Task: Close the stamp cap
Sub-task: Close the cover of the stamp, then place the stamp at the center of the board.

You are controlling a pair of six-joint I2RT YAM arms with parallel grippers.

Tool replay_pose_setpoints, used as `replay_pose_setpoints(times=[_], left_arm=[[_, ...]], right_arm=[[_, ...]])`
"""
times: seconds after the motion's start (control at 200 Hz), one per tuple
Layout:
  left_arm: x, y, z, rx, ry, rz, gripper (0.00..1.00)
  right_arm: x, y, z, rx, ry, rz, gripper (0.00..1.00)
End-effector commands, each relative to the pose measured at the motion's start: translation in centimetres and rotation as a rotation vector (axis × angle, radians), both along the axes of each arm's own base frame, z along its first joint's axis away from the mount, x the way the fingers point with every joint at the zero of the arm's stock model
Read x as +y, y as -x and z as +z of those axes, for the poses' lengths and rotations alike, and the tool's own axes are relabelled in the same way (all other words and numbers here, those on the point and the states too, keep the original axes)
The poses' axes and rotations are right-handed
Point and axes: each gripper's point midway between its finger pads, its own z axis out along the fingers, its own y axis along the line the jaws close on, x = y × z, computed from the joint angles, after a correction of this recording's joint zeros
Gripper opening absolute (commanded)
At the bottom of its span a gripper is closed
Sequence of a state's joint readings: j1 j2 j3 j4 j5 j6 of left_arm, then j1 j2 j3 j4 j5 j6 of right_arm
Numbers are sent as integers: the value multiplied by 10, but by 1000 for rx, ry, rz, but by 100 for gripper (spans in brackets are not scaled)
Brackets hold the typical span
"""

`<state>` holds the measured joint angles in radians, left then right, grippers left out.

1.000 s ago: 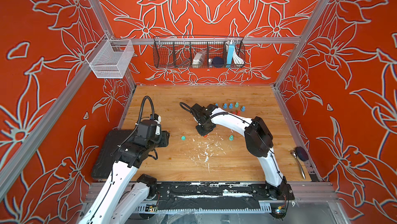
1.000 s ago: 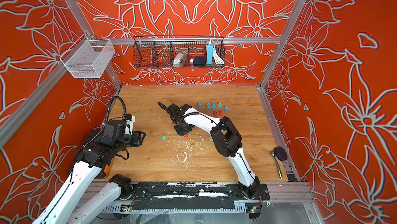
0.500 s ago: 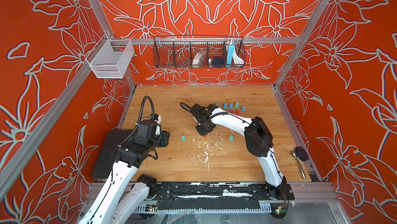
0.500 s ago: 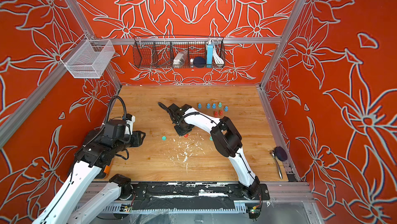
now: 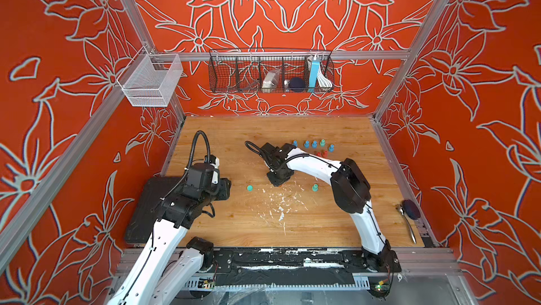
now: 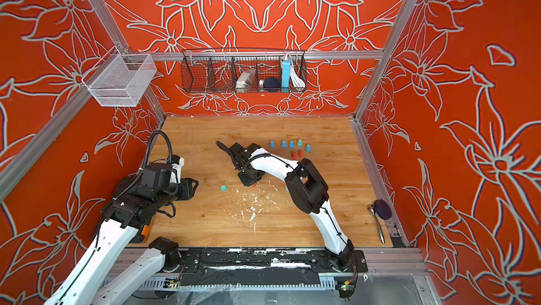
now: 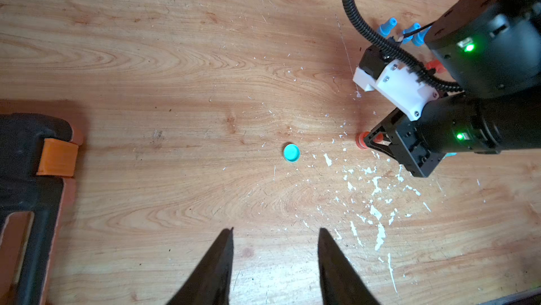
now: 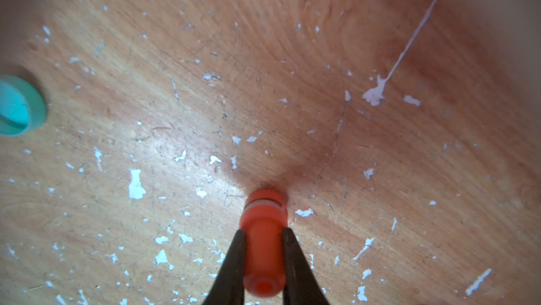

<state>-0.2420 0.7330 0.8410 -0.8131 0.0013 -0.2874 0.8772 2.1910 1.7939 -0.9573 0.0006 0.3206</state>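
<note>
While the right claw [image 8: 265, 231] pinches the red stamp [image 8: 263, 259], its end sits on the counter [image 7: 175, 54].
Its red cap [image 8: 265, 193] looks nearly on; a straight push down should finish. Left claw [image 7: 275, 229] is spread, empty, near a teal cap [image 7: 291, 152].

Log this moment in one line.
right gripper: shut on red stamp, tip on table | left gripper: open, empty | teal cap: loose on table

Left arm [image 5: 164, 239] is crouching at 8 o'clock, left gripper [image 7: 275, 229] aiming toward 3 o'clock, jaws parted; right arm [image 5: 313, 169] is arching toward 11 o'clock, right gripper [image 8: 264, 230] pinching the orange stamp [image 8: 265, 210]
</note>
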Motion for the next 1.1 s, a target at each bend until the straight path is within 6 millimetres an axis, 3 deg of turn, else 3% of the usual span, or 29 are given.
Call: replay_pose_setpoints(times=[0.0,0.39,0.726,0.926,1.096], left_arm=[[2,-1,2,-15,-11,-1,47],[2,-1,2,-16,-12,-1,48],[2,-1,2,-15,-11,0,47],[2,-1,2,-16,-12,1,47],[2,-1,2,-14,-11,-2,47]], right_arm=[[-9,3,-15,18,43,-13,8],[-15,3,-20,24,48,-23,8],[-18,4,-40,40,70,-38,7],[-34,-7,-46,26,99,-65,6],[-59,-23,-47,19,108,-117,6]])
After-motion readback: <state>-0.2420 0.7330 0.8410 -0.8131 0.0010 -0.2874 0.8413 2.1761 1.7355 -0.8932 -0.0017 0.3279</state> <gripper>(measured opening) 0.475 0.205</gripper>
